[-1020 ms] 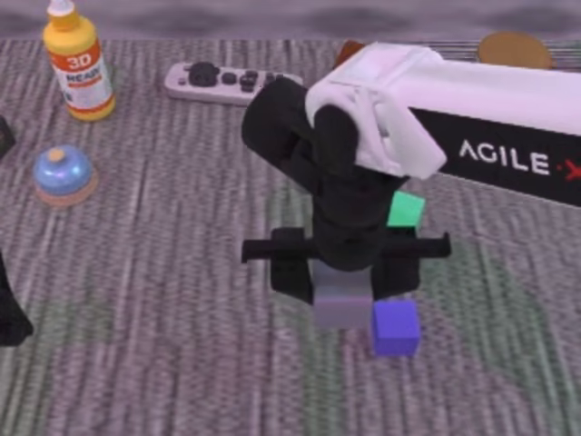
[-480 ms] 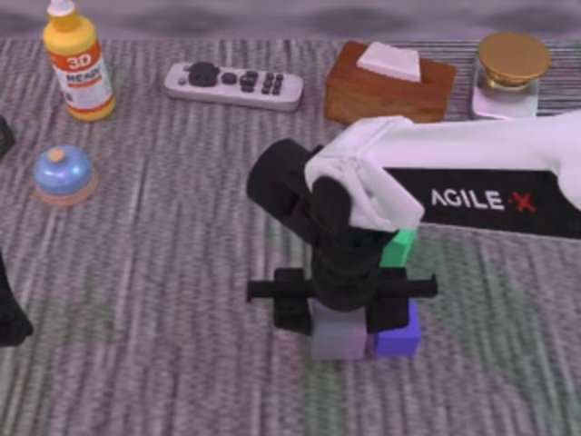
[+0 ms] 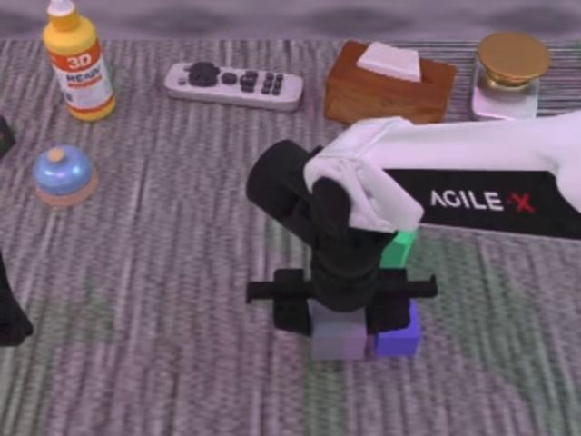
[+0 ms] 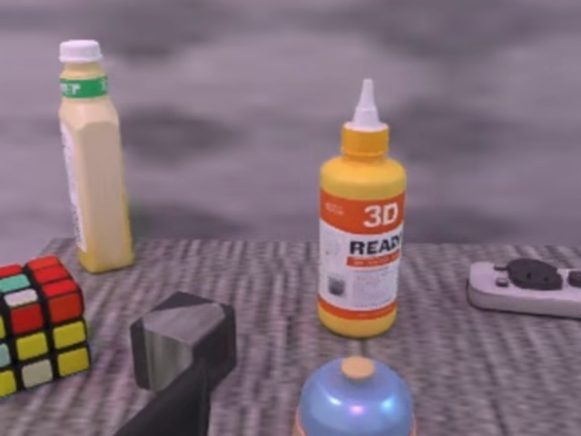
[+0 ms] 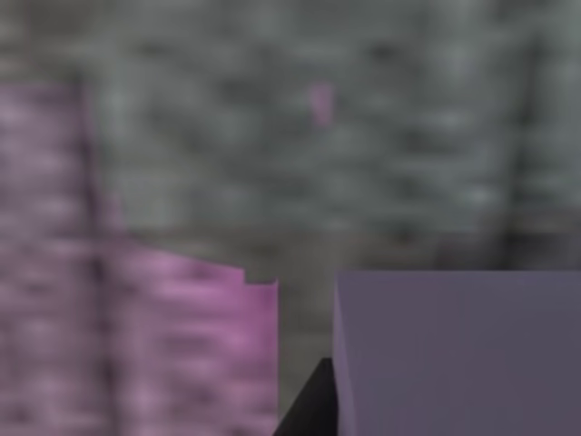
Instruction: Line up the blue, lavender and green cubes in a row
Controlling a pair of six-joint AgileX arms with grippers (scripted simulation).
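The lavender cube (image 3: 340, 341) rests on the cloth, touching the left side of the smaller blue cube (image 3: 399, 338). My right gripper (image 3: 340, 318) reaches straight down over the lavender cube with a black finger on each side, shut on it. The right wrist view shows the lavender cube (image 5: 454, 354) from very close, with a dark finger edge beside it. The green cube (image 3: 399, 247) lies just behind the blue one, mostly hidden under the right arm. My left arm (image 3: 9, 309) is parked at the table's left edge.
Along the back stand a yellow glue bottle (image 3: 78, 64), a remote (image 3: 233, 84), a brown tissue box (image 3: 388, 84) and a gold-lidded jar (image 3: 511, 73). A blue bell (image 3: 64, 174) sits at the left. The left wrist view adds a puzzle cube (image 4: 36, 322) and a cream bottle (image 4: 93, 159).
Since a second ago the right arm came forward and down, setting the lavender cube against the blue cube's left side. Nothing has moved in the last half second.
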